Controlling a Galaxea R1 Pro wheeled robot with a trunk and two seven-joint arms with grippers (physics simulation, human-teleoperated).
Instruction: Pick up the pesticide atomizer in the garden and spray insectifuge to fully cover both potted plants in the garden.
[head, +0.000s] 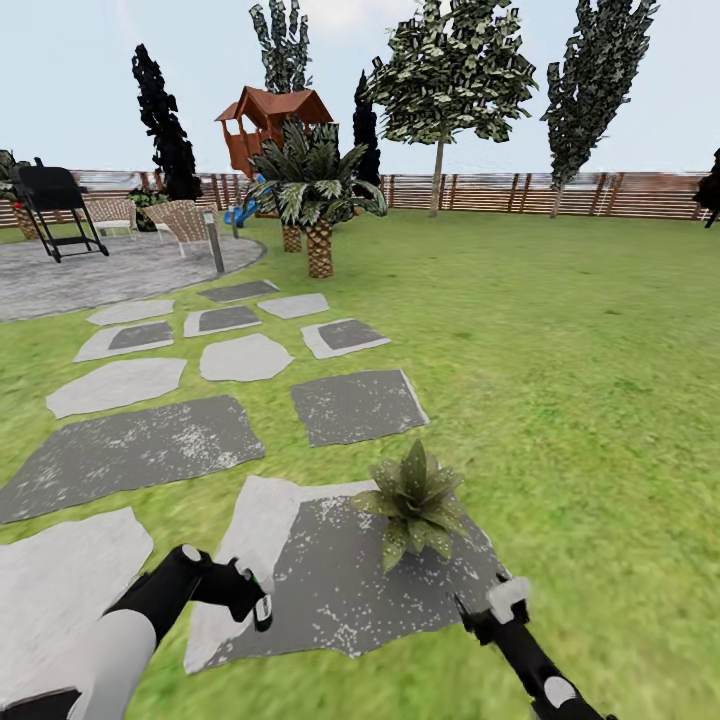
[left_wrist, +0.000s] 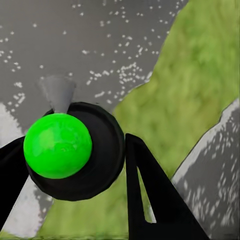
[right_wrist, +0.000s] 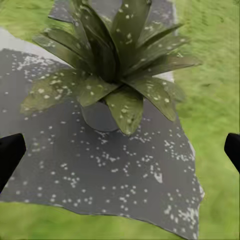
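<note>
One potted plant (head: 416, 503) stands on a dark stepping stone (head: 330, 590) in the lawn (head: 580, 400). Our right gripper (right_wrist: 120, 152), just short of it, is spread wide. Our left gripper (left_wrist: 75, 165) pinches the black sprayer (left_wrist: 87, 150) with its green cap.

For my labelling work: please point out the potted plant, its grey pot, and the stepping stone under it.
potted plant (head: 415, 500), head view, leaf centre.
grey pot (right_wrist: 98, 116), right wrist view, side wall.
stepping stone (right_wrist: 100, 170), right wrist view, bare speckled surface.

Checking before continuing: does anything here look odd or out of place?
Nothing tipped or broken. The potted plant stands upright on the stepping stone; pale specks dot its leaves and the stone.
</note>
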